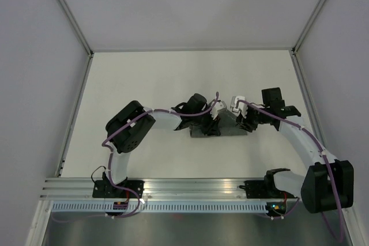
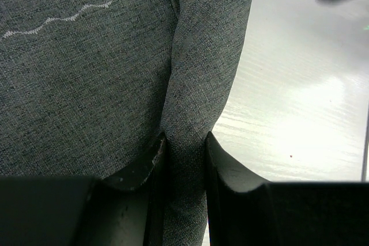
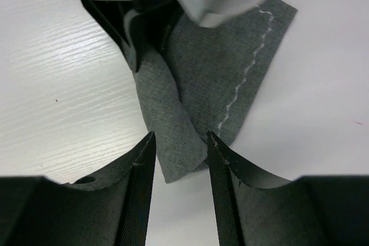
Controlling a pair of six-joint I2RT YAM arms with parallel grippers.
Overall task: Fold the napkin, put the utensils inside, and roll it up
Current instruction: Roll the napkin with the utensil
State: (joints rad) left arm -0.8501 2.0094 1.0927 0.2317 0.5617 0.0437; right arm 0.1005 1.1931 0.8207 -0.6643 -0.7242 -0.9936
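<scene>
White table, walled on three sides. Napkin (image 1: 229, 129) lies bunched around the table's centre, between both arms. Left gripper (image 2: 184, 142) is clenched on a raised fold of it. Right gripper (image 3: 180, 142) straddles the fold's other end, cloth between its fingers; it's not gripping.

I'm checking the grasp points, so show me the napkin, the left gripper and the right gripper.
napkin (image 2: 86, 84): left wrist view, flat cloth below the stitching.
left gripper (image 2: 184, 139): left wrist view, between its fingertips.
right gripper (image 3: 180, 137): right wrist view, between its fingertips.
</scene>
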